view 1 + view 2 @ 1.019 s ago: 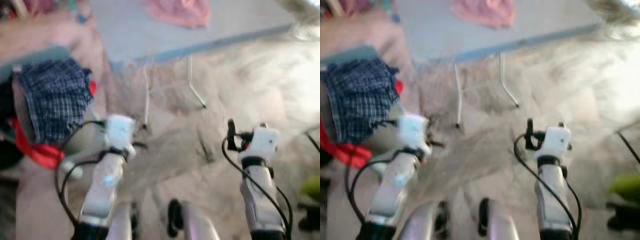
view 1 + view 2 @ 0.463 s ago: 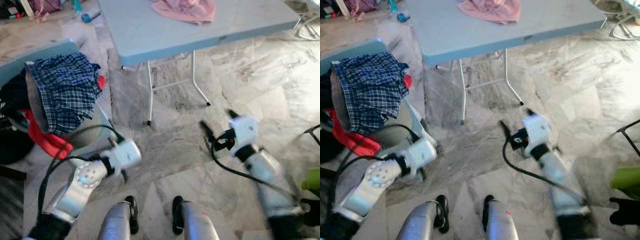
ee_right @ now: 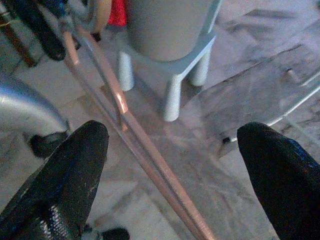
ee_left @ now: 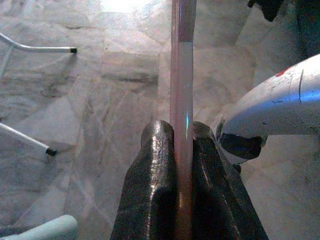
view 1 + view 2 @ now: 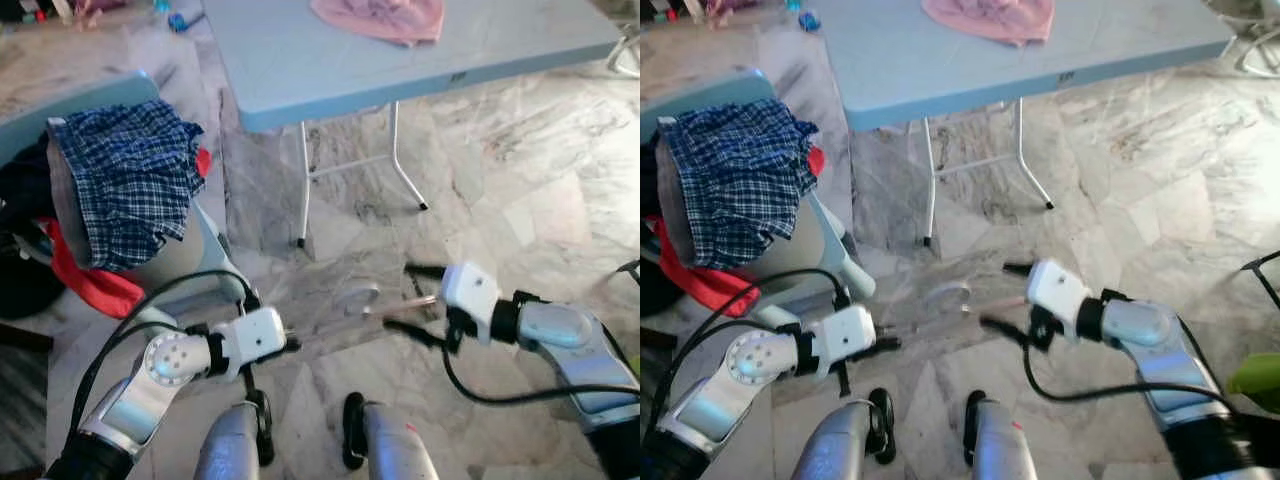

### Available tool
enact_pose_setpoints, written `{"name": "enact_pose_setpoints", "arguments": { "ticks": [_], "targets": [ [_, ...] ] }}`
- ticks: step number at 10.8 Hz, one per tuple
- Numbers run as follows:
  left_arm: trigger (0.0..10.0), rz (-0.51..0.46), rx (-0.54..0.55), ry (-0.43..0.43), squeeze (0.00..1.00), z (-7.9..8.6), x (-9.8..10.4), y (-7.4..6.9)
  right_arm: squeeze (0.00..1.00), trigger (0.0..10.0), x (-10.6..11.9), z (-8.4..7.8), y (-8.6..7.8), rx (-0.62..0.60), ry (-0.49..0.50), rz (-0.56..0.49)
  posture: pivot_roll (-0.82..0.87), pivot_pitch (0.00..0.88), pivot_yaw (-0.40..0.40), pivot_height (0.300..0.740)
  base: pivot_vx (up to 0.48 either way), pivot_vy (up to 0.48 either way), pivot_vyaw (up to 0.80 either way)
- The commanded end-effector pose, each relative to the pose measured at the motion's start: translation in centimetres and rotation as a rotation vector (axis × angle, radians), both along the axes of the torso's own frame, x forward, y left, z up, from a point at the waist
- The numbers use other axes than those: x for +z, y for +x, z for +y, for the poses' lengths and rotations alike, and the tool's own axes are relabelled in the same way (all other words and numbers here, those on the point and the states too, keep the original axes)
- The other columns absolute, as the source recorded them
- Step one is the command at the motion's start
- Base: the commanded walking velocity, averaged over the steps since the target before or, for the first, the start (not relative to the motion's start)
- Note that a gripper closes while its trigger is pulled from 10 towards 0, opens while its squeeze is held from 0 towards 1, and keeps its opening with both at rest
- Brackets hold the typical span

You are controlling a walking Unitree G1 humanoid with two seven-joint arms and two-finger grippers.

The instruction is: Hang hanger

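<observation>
While the see-through pink hanger (image 5: 352, 312) floats low over the marble floor (image 5: 520, 190), between the two arms, the left gripper (image 4: 182, 150) has its fingers pressed tight on one end of it. In the left wrist view the thin pink bar runs straight up out of the squeezed fingers. The hook end with its round loop sits near the middle, just beside the right gripper (image 5: 1005, 297).

The right gripper's fingers (image 3: 65, 175) are spread wide apart, and the pink bar passes between them without touching. I think the right arm is getting ready to take hold too.

To do this well, the right fingers should close gently on the bar, not the loop, so the hook stays free for hanging. The left hold should stay firm until the right one is snug, or the hanger may tip and fall.

Nearby stand a grey desk (image 5: 300, 70) with a pink cloth (image 5: 380, 18) on it, and a chair (image 5: 190, 260) piled with a checked shirt (image 5: 125, 185). No rail to hang on can be seen yet.
</observation>
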State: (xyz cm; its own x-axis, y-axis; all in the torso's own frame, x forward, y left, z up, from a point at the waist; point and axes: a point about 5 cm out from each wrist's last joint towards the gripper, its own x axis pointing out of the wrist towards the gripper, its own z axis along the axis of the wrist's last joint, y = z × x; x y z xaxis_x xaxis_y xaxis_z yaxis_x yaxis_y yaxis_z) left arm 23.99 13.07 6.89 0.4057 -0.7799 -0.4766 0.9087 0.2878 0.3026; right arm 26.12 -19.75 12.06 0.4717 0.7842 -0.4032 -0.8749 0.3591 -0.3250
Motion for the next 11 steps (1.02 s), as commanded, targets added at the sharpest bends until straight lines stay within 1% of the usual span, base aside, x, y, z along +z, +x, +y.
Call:
{"name": "enact_pose_setpoints", "arguments": {
  "ticks": [1,2,3,4,5,6,7,9,11],
  "targets": [
    [10.0,0.011,-0.037,-0.010,0.00,-0.3,-0.2,-0.7,0.00,10.0,-0.5,0.0,-0.6,0.049,-0.029,0.050,-0.02,0.262,-0.031,0.740,0.000,0.000,0.00],
    [10.0,-0.003,-0.052,-0.018,0.00,-0.6,0.1,-0.5,0.00,10.0,-1.0,0.3,-0.9,0.092,-0.065,0.069,-0.02,0.260,-0.031,0.740,0.000,0.000,0.00],
    [10.0,0.000,-0.063,-0.028,0.00,-0.8,0.2,-0.5,0.00,4.7,-1.8,0.5,-1.2,0.124,-0.114,0.077,-0.02,0.258,-0.032,0.740,0.000,0.000,0.00],
    [10.0,-0.001,-0.071,-0.038,0.00,-1.1,0.3,-0.5,0.00,0.0,-2.6,0.6,-1.4,0.144,-0.153,0.086,-0.02,0.258,-0.032,0.740,0.000,0.000,0.00],
    [10.0,0.000,-0.078,-0.043,0.00,-1.2,0.3,-0.5,0.00,0.0,-3.6,0.8,-1.7,0.167,-0.203,0.088,-0.02,0.257,-0.032,0.740,0.000,0.000,0.00],
    [10.0,0.005,-0.086,-0.036,0.00,-1.3,0.1,-0.7,0.00,0.0,-4.4,0.9,-1.9,0.185,-0.230,0.086,-0.02,0.258,-0.032,0.740,0.000,0.000,0.00],
    [10.0,0.007,-0.091,-0.030,0.00,-1.2,0.0,-0.8,0.00,0.0,-4.3,1.0,-1.7,0.183,-0.226,0.078,-0.02,0.258,-0.033,0.740,0.000,0.000,0.00],
    [10.0,0.003,-0.095,-0.028,0.00,-1.4,-0.1,-0.8,0.00,0.0,-3.7,0.3,-0.5,0.184,-0.269,0.030,-0.03,0.252,-0.042,0.740,0.000,0.000,0.00],
    [10.0,-0.001,-0.090,-0.044,0.00,-1.9,-0.1,-0.9,0.00,0.0,-4.2,0.1,-0.3,0.191,-0.301,0.028,-0.02,0.248,-0.047,0.740,0.000,0.000,0.00]
  ]
}}
